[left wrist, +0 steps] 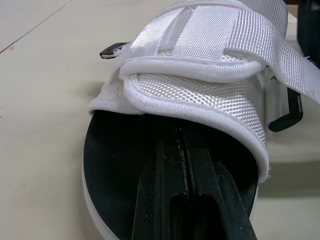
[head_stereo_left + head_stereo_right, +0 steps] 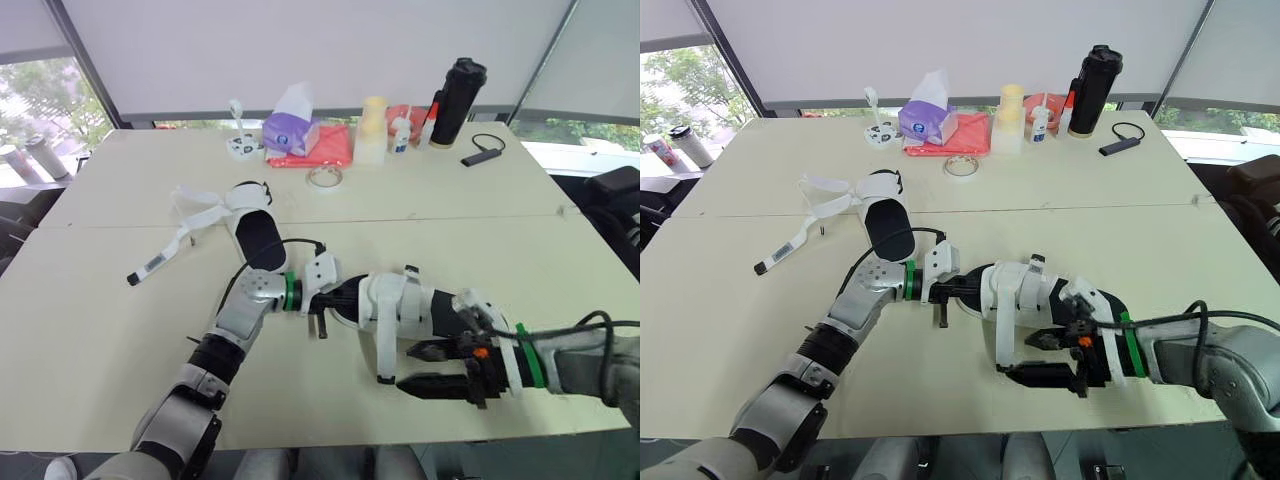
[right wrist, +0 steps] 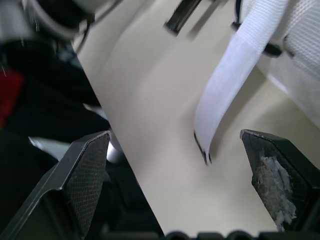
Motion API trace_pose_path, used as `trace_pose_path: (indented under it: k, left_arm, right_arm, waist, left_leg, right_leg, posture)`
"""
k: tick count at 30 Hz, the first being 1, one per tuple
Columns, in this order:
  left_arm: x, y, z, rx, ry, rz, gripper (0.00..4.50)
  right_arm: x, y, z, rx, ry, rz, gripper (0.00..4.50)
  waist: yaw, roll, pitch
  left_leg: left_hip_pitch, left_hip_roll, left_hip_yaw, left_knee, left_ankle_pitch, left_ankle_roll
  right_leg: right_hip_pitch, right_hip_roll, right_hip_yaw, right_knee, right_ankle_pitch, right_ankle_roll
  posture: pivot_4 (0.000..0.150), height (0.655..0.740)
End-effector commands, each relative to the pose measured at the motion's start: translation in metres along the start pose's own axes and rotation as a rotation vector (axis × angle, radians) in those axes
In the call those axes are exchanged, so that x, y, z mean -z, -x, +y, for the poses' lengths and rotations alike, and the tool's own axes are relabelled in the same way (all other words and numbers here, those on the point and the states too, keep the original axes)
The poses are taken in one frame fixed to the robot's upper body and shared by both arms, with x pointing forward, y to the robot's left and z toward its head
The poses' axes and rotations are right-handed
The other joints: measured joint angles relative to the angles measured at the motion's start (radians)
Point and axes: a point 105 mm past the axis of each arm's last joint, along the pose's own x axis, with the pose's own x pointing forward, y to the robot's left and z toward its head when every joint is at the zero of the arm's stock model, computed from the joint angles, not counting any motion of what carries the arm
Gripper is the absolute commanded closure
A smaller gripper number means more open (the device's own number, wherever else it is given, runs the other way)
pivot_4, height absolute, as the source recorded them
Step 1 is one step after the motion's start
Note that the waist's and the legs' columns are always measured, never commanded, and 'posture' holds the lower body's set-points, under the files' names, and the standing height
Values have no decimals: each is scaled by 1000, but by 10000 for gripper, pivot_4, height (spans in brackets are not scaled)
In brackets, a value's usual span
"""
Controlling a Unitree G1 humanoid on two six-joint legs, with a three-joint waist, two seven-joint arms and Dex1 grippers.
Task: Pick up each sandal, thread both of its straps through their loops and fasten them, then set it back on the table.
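Observation:
One white-strapped sandal (image 2: 392, 298) with a black insole lies in front of me between both grippers. My left gripper (image 2: 322, 300) is shut, its fingers (image 1: 185, 200) lying on the insole beneath the front strap (image 1: 200, 65). A loose white strap (image 2: 385, 352) hangs off the sandal's side. My right gripper (image 2: 428, 367) is open, and in the right wrist view that strap (image 3: 235, 75) dangles between its fingers without touching them. The second sandal (image 2: 256, 236) rests farther back on the left, its straps (image 2: 197, 212) spread open on the table (image 2: 90, 330).
Along the far edge stand a purple tissue box (image 2: 291, 130), a red cloth (image 2: 318, 152), a tape roll (image 2: 326, 177), a cream cup stack (image 2: 372, 130), a black bottle (image 2: 457, 100) and a black device with a cable (image 2: 482, 154).

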Motion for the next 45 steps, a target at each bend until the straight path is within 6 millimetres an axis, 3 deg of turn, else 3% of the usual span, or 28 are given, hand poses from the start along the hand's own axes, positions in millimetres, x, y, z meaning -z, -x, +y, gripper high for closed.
trace_pose_path:
  k: [1, 12, 27, 30, 37, 45]
  left_arm:
    - [-5, -2, -9, 48, -45, -5, 45000]
    - [-7, 12, -36, 189, -57, 19, 45000]
    - [-7, 9, -18, 94, -87, 21, 45000]
    - [-7, 10, -15, 85, -90, 24, 45000]
    - [-4, 9, -16, 84, -96, 31, 45000]
    - [0, 9, -17, 88, -99, 47, 45000]
  right_arm:
    - [-11, -3, 1, -23, -45, -57, 441]
    - [-15, -24, 4, -47, -74, -74, 441]
    - [-11, -20, -3, -5, -77, -49, 441]
    - [-11, -19, -5, -3, -77, -49, 7951]
    - [-17, -22, -4, -20, -78, -64, 43770]
    - [-32, -13, 7, -51, -13, -74, 44494]
  waist:
    - [0, 0, 0]
    - [-2, 1, 0]
    - [-1, 1, 0]
    - [-1, 1, 0]
    - [-2, 1, 0]
    - [-2, 1, 0]
  left_leg:
    - [0, 0, 0, 0, 0, 0]
    - [0, 0, 0, -1, 0, 0]
    - [0, 0, 0, -1, 0, 0]
    - [0, 0, 0, -1, 0, 0]
    - [0, 0, 0, -1, 0, 0]
    - [0, 0, 0, -1, 0, 0]
  right_leg:
    - [0, 0, 0, 0, 0, 0]
    - [-1, 0, 0, 0, 0, 0]
    - [-1, 0, 0, 0, 0, 0]
    - [-1, 0, 0, 0, 0, 0]
    - [-1, 0, 0, 0, 0, 0]
    - [-1, 0, 0, 0, 0, 0]
  posture:
    - [1500, 7400]
    - [1500, 7400]
    - [1500, 7400]
    - [1500, 7400]
    - [1500, 7400]
    - [1500, 7400]
